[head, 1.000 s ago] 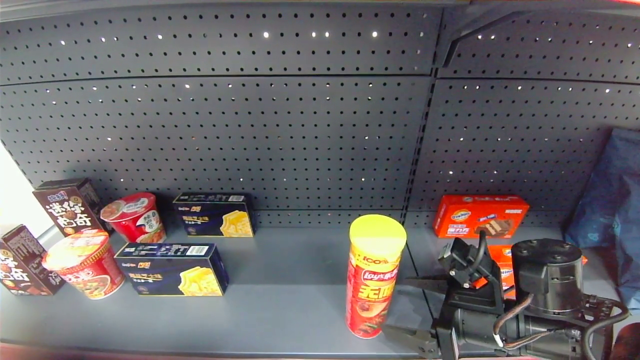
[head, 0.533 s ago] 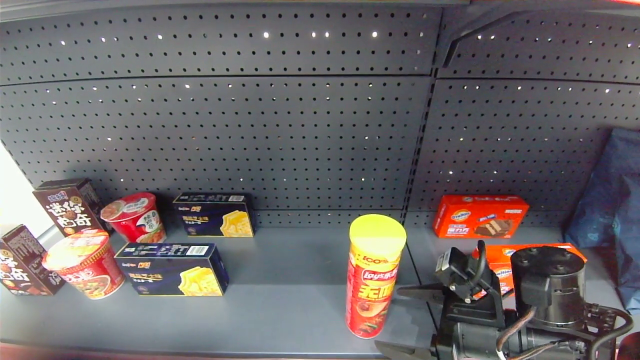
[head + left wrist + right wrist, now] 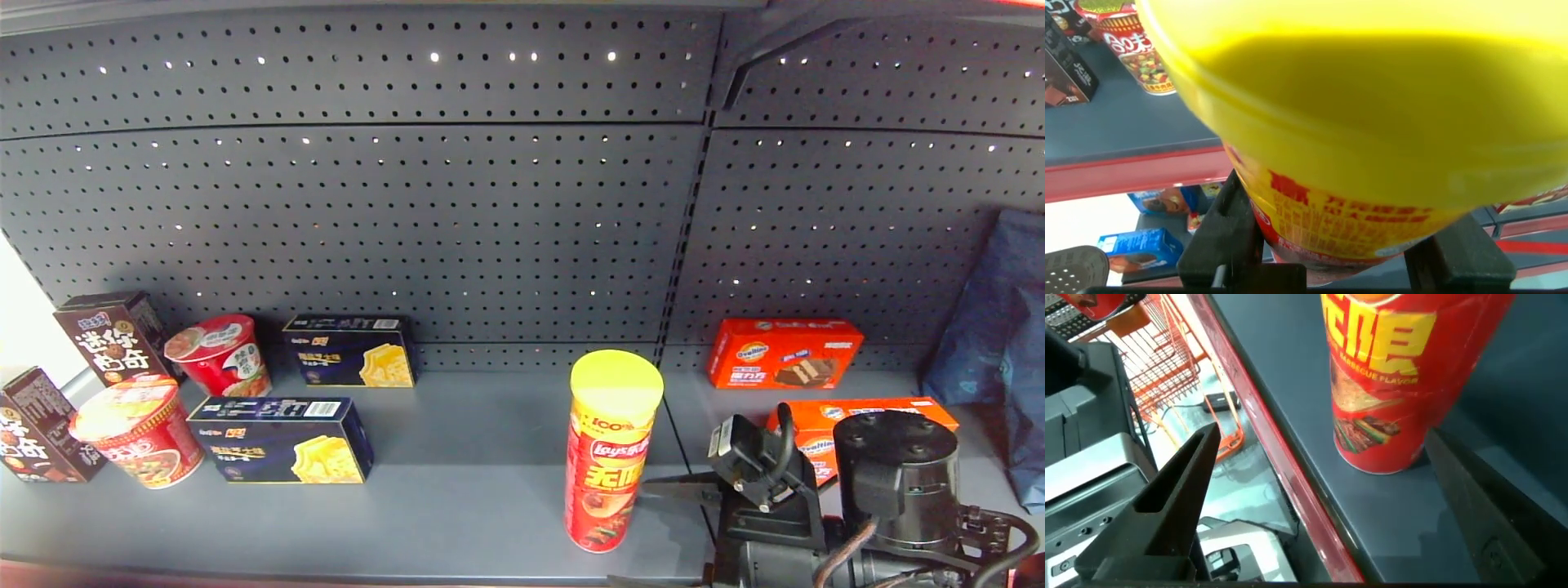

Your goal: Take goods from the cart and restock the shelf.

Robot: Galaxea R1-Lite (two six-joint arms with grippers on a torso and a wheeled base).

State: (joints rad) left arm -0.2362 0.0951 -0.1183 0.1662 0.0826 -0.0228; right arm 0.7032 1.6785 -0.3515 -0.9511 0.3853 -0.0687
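Head view is showing the chip can (image 3: 608, 457) standing upright on the grey shelf (image 3: 473, 506), near its front edge, with its yellow lid on top. The right hand (image 3: 641, 535) is sitting just beside the can, on the side toward the orange boxes (image 3: 824, 416), and its two fingers are standing wide apart with nothing between them; in the right wrist view they are lying on both sides of the can's foot without touching it. Compared with one second ago, this hand is pulling back from the can, so the nearer orange box behind it is becoming more uncovered, while the can itself is keeping exactly its place. I am judging from this that the can is already released and is standing by itself, so this one item is restocked. The orange cart (image 3: 1167, 351) is waiting below and in front of the can, beyond the red shelf edge. In the left wrist view the left hand (image 3: 1339, 245) is gripping a second chip can (image 3: 1372, 106) between its fingers, lower than the shelf edge, and probably this one is going beside the first can next.
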